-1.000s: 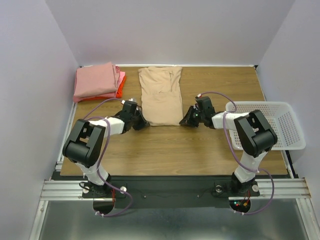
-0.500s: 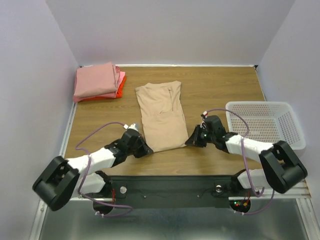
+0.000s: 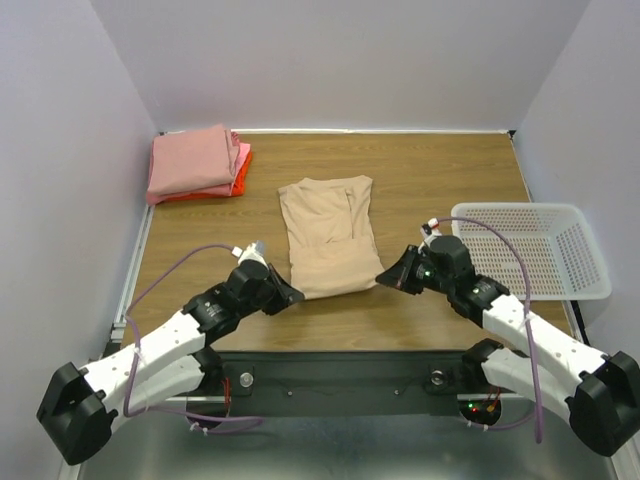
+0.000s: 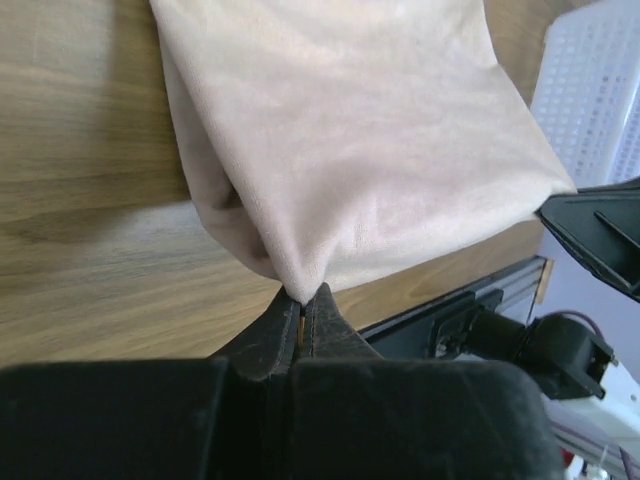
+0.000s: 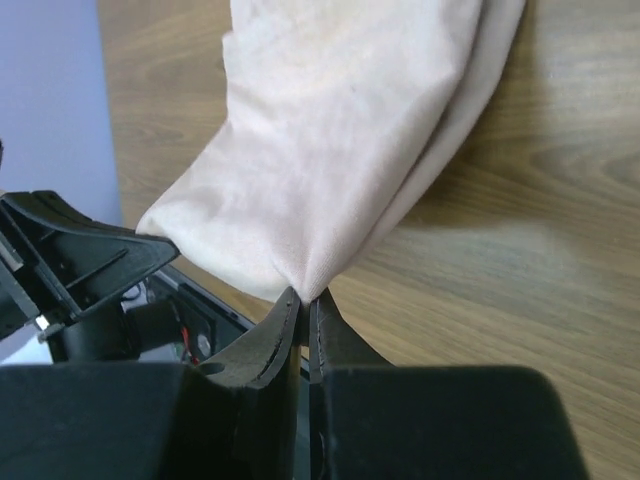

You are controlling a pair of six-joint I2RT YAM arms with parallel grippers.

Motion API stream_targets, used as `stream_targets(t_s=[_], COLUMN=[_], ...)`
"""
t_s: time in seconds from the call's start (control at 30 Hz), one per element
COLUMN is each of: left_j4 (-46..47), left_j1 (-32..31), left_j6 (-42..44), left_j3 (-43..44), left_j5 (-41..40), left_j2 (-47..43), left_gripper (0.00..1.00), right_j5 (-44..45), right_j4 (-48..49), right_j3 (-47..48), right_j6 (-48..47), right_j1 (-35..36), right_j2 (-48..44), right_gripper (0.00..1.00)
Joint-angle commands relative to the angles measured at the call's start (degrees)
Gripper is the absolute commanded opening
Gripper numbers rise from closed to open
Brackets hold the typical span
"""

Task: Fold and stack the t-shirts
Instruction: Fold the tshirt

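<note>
Limp, light shirt (image 3: 325, 235); left end effector (image 4: 303, 300) and right end effector (image 5: 305, 298) each clamp a near corner, sensible holds.

Left gripper (image 4: 303, 305) fingers pressed together on the near corner of the tan t-shirt (image 4: 350, 150), cloth bunched to a point at the pinch. Shirt spreads away over the wooden table (image 4: 80, 220). Right gripper (image 4: 565, 215) black tip meets the shirt's right corner. White mesh basket (image 4: 600, 90) at upper right.
</note>
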Motion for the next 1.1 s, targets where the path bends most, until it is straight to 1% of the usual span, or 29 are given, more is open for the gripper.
stream_targets(t_s=[0.0, 0.03, 0.1, 0.13, 0.2, 0.27, 0.33, 0.47, 0.57, 0.63, 0.73, 0.87, 1.07], left_j4=[-3.5, -3.9, -4.3, -4.7, -6.1, -7.4, -7.2, -4.3, -3.1, -2.4, -1.4, -3.2, -1.8], left_j1=[-0.3, 0.0, 0.3, 0.6, 2.1, 3.7, 6.8, 12.4, 15.6, 16.7, 18.4, 21.2, 25.3], left_j6=[2.6, 4.2, 5.2, 6.4, 8.4, 9.3, 10.4, 14.4, 17.1, 18.3, 20.6, 21.8, 22.7], left_j3=[9.2, 12.4, 15.7, 19.2, 23.7, 26.3, 28.8, 31.5, 34.6, 37.3, 41.3, 46.3, 50.6], left_j5=[-8.7, -10.2, -11.9, -12.8, -14.9, -15.7, -15.2, -10.9, -9.5, -9.1, -8.0, -6.2, -3.0], left_j2=[4.5, 6.6, 8.7, 9.9, 13.0, 16.0, 17.6, 22.0, 25.5, 27.4, 32.2, 39.9, 46.7], left_gripper=[0.00, 0.00, 0.00, 0.00, 0.00, 0.00, 0.00, 0.00, 0.00, 0.00, 0.00, 0.00, 0.00], right_j5=[6.5, 8.7, 10.5, 11.5, 13.9, 15.5, 17.8, 21.5, 24.1, 24.7, 23.6, 21.8, 15.0], right_j4=[0.1, 0.1, 0.1, 0.1, 0.3, 0.2, 0.2, 0.2, 0.3, 0.3, 0.6, 1.0, 1.2], right_j3=[6.9, 9.4, 12.3, 15.1, 17.5, 21.0, 23.4, 31.0, 34.6, 38.1, 41.8, 45.9, 54.2], right_j6=[0.2, -0.2, -1.0, -1.6, -2.8, -4.2, -5.0, -7.9, -9.1, -9.6, -10.0, -10.9, -12.0], right_j1=[0.4, 0.3, 0.4, 0.3, 0.3, 0.3, 0.3, 0.0, -0.7, -1.4, -3.6, -5.4, -8.6], right_j2=[2.7, 4.0, 5.6, 6.6, 9.5, 11.5, 13.7, 20.6, 24.8, 27.1, 31.1, 36.7, 47.2], right_gripper=[0.00, 0.00, 0.00, 0.00, 0.00, 0.00, 0.00, 0.00, 0.00, 0.00, 0.00, 0.00, 0.00])
